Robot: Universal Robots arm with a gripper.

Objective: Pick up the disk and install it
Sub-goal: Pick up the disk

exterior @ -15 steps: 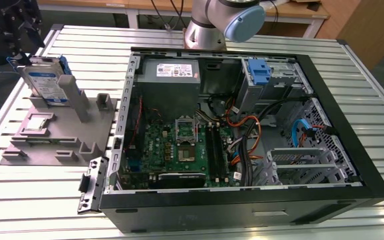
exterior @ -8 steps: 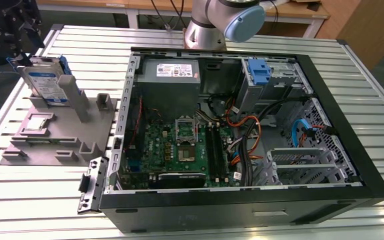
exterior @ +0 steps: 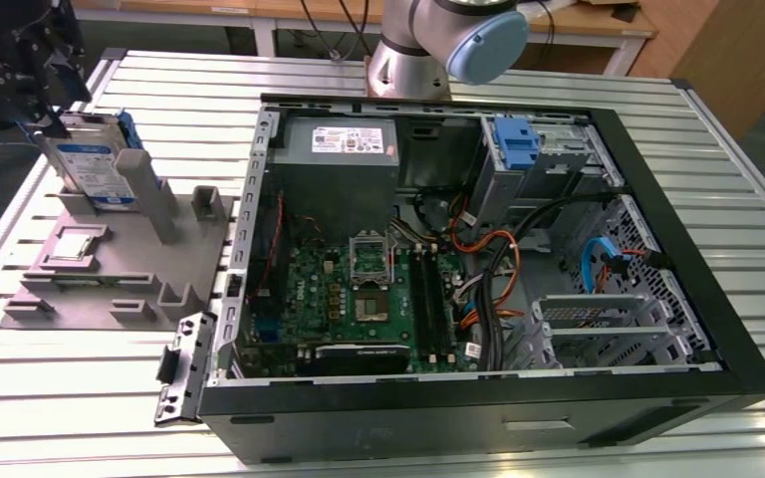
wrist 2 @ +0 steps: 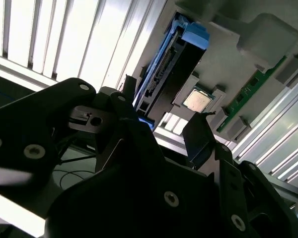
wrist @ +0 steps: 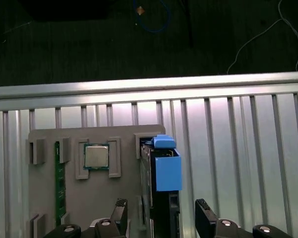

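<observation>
Disk [wrist: 166, 171] upright in grey holder [wrist: 97, 198] — claw [wrist: 161, 217] fingers [wrist: 204, 214] spread either side.

The disk [wrist: 165, 171] stands on edge in a grey holder [wrist: 109, 198] on the slatted metal table [wrist: 238, 148]. The gripper [wrist: 160, 206] has one finger on each side of it, spread apart, seemingly not touching. A chip [wrist: 96, 156] sits in a nearby recess.

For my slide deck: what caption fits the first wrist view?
Open tool poised over the upright disk in its grey holder, processor chip alongside.
</observation>
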